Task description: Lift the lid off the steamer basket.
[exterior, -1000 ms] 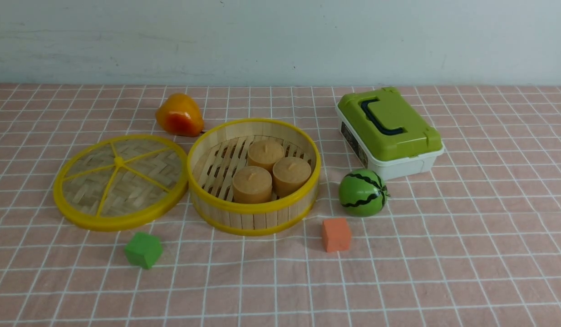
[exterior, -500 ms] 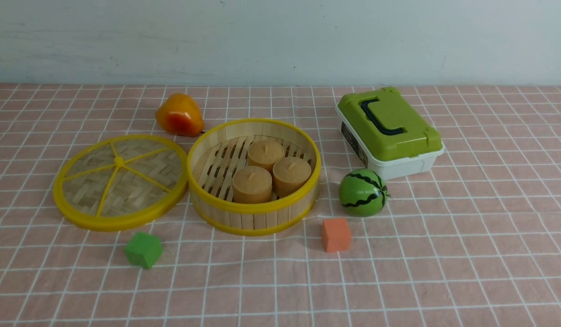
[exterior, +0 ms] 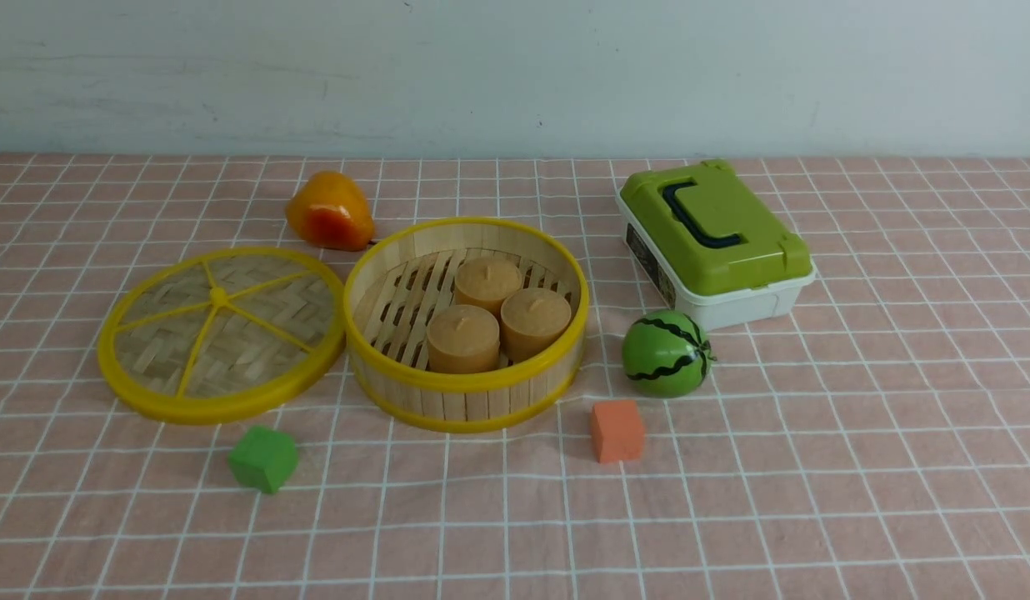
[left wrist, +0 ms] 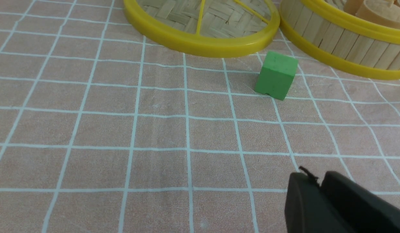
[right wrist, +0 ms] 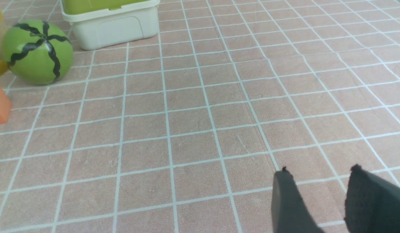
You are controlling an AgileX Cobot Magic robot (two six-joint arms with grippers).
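The lid (exterior: 222,333), woven bamboo with a yellow rim and spokes, lies flat on the cloth, touching the left side of the steamer basket (exterior: 467,392). The basket is uncovered and holds three tan cylinders (exterior: 498,312). Neither arm shows in the front view. In the left wrist view my left gripper (left wrist: 318,179) is shut and empty, low over the cloth, well short of the lid's rim (left wrist: 200,45) and the basket (left wrist: 342,42). In the right wrist view my right gripper (right wrist: 319,173) is open and empty over bare cloth.
A green cube (exterior: 263,457) sits in front of the lid. An orange cube (exterior: 617,430) and a toy watermelon (exterior: 667,352) are right of the basket. A white box with a green lid (exterior: 715,242) stands at back right. An orange fruit (exterior: 329,212) lies behind.
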